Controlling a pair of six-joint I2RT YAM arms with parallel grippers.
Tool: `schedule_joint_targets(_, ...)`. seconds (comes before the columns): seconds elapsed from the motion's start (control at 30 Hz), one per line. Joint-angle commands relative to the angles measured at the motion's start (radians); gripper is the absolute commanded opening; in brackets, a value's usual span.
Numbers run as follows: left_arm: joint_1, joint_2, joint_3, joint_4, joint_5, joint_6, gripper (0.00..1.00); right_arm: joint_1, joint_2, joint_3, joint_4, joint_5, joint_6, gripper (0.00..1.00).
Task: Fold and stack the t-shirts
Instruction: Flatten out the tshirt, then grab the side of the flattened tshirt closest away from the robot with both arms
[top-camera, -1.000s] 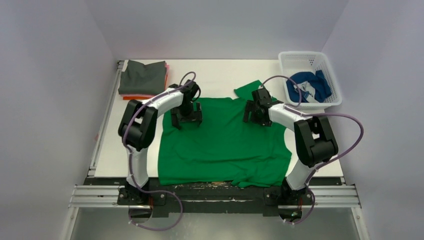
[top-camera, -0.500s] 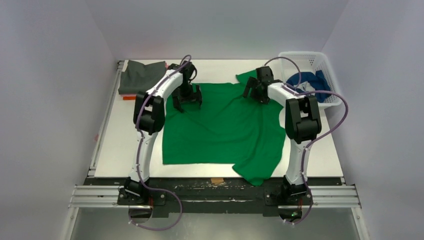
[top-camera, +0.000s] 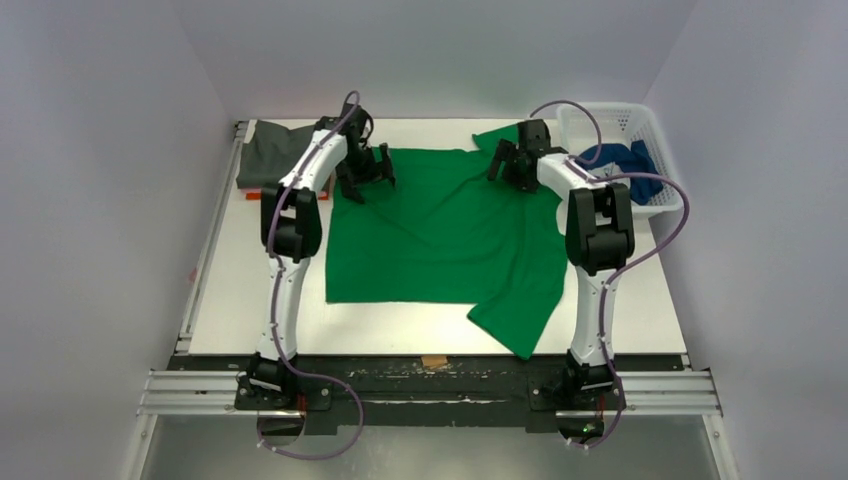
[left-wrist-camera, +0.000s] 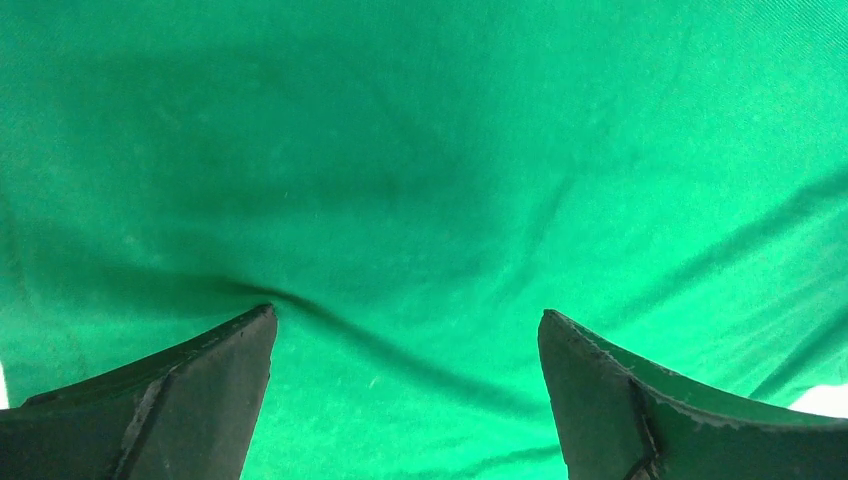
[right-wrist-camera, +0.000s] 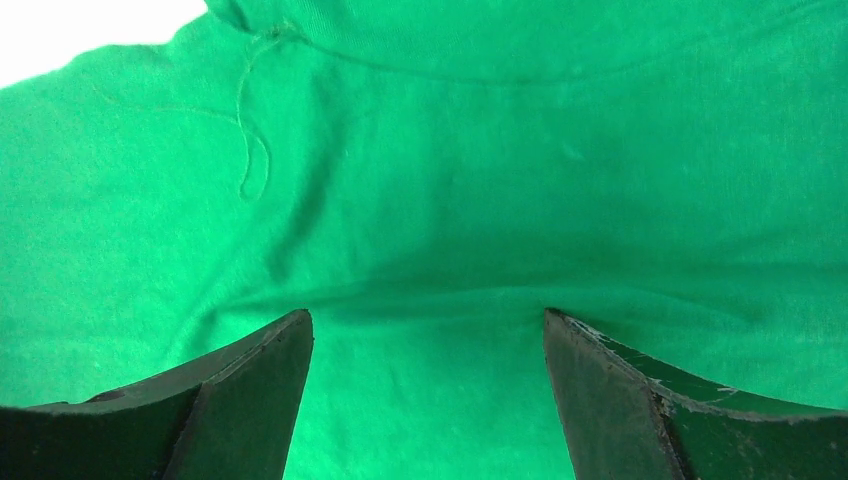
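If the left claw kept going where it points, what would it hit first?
Probably the green shirt: the left gripper points at its cloth, though how close is unclear.

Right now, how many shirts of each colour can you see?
green shirt: 1
dark grey shirt: 1
orange shirt: 1 (only an edge shows under the grey)
blue shirt: 1 (bunched up)
Total: 4

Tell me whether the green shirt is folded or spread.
Spread, not folded: the green shirt lies open and wide across the table; only its near right corner sticks out crooked.
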Motion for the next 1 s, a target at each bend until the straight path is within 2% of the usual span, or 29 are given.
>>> schedule_joint_targets(0.0, -0.001, -0.252, -0.148, 0.150, 0.019, 0.037, 1.00, 0.015, -0.173, -0.086, -0.062, -0.008, -0.060, 0.83)
schedule_joint_targets(0.1, -0.024, -0.491, -0.413, 0.234, -0.047, 0.034, 1.00, 0.042, -0.346, -0.240, -0.044, 0.020, -0.064, 0.83)
schedule_joint_targets(0.23, -0.046, -0.821, -0.862, 0.374, -0.127, -0.021, 1.00, 0.071, -0.581, -0.503, -0.012, 0.045, -0.032, 0.83)
schedule_joint_targets(0.37, -0.056, -1.059, -1.257, 0.412, -0.192, -0.093, 1.00, 0.103, -0.784, -0.748, -0.011, 0.072, 0.018, 0.83)
schedule_joint_targets(0.47, -0.063, -1.214, -1.473, 0.447, -0.215, -0.151, 1.00, 0.118, -0.919, -0.885, 0.005, 0.066, 0.050, 0.83)
schedule_joint_targets(0.57, -0.062, -1.295, -1.601, 0.467, -0.263, -0.194, 1.00, 0.124, -0.990, -0.955, 0.000, 0.078, 0.070, 0.83)
schedule_joint_targets(0.63, -0.063, -1.294, -1.644, 0.498, -0.263, -0.222, 0.95, 0.125, -1.010, -0.974, 0.008, 0.079, 0.075, 0.83)
schedule_joint_targets(0.83, -0.066, -1.173, -1.649, 0.543, -0.251, -0.276, 0.61, 0.134, -1.001, -0.969, -0.009, 0.076, 0.070, 0.82)
schedule_joint_targets(0.97, -0.069, -1.159, -1.634, 0.529, -0.269, -0.288, 0.45, 0.134, -0.996, -0.970, -0.014, 0.084, 0.069, 0.82)
